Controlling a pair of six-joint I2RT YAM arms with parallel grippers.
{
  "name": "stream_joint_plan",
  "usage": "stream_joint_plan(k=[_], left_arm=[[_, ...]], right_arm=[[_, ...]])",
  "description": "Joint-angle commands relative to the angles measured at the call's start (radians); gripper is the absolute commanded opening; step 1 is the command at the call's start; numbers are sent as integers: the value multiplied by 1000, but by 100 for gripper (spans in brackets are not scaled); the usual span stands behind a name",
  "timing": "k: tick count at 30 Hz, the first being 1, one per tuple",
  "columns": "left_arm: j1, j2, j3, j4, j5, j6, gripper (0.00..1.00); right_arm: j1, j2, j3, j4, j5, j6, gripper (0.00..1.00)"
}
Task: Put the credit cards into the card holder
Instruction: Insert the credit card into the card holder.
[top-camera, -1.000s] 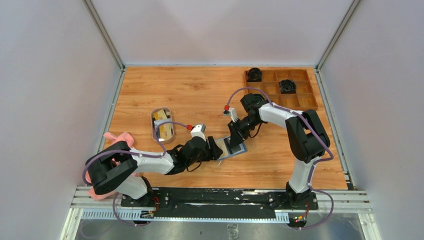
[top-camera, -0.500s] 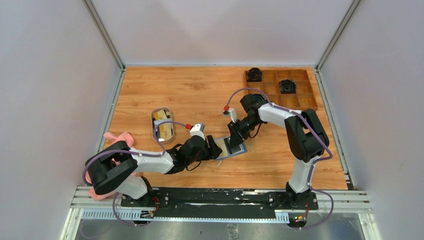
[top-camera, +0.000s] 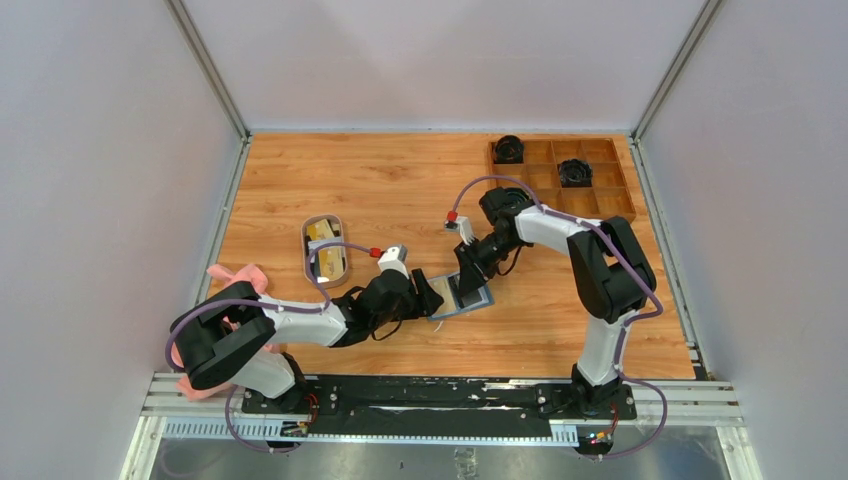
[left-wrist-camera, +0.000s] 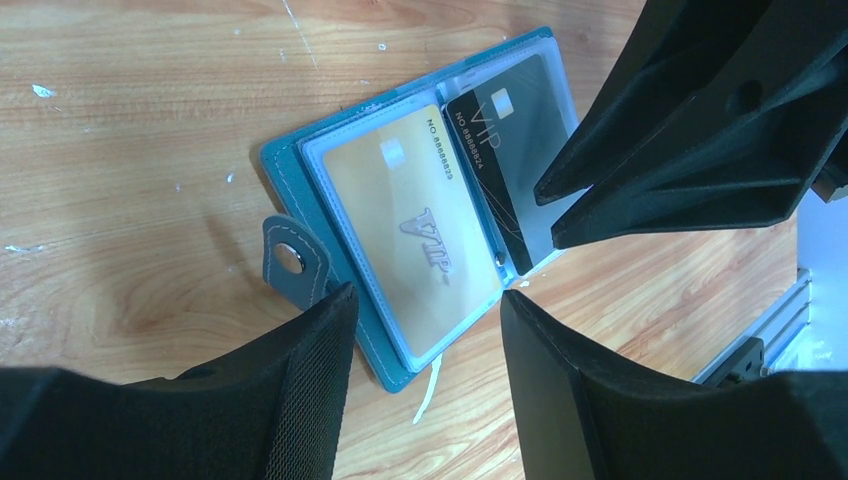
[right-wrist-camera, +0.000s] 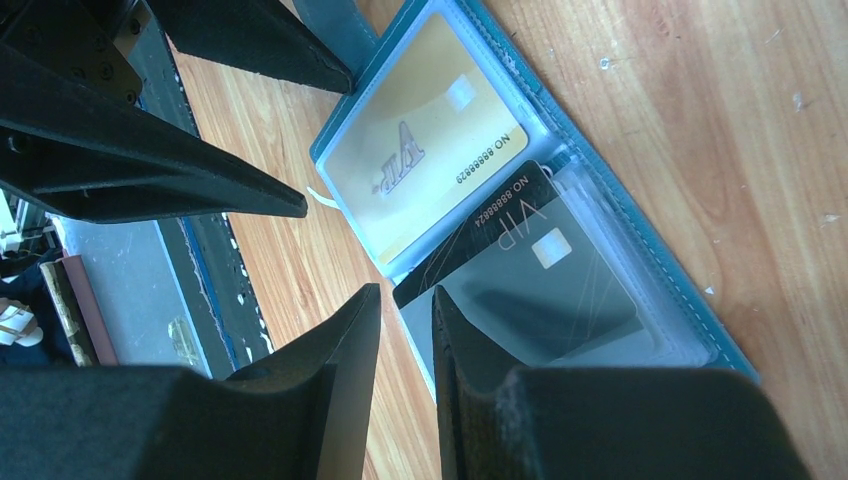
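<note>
The left gripper (left-wrist-camera: 428, 295) hangs wide over the gold card (left-wrist-camera: 420, 220) in the wallet (left-wrist-camera: 285, 160). The right gripper (right-wrist-camera: 405, 295), narrow, straddles a corner of the black card (right-wrist-camera: 560, 270); grip unclear.

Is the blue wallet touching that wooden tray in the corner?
Apart. The top view shows a stretch of tabletop between the wallet and the tray.

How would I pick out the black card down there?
On the wooden table, find the teal card holder lying open toward the near edge. The black card lies in the clear pocket beside the gold card; it alone is dark, with pale VIP lettering.
</note>
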Motion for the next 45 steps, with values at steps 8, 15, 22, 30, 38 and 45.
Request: stream_joint_plan(k=[8, 15, 22, 30, 38, 45], left_arm=[[10, -4, -6, 11, -23, -16, 53], [11, 9, 0, 11, -13, -19, 51], [11, 17, 7, 11, -5, -24, 52], [13, 48, 26, 11, 19, -31, 53], [12, 43, 32, 11, 30, -27, 49], [13, 36, 35, 11, 44, -21, 48]], right_arm=[[26, 36, 27, -20, 7, 19, 29], [29, 49, 30, -20, 18, 25, 29], [35, 54, 32, -20, 25, 27, 29], [42, 65, 33, -20, 28, 33, 29], [51, 88, 36, -16, 24, 57, 29], [51, 113, 39, 2, 6, 113, 30]])
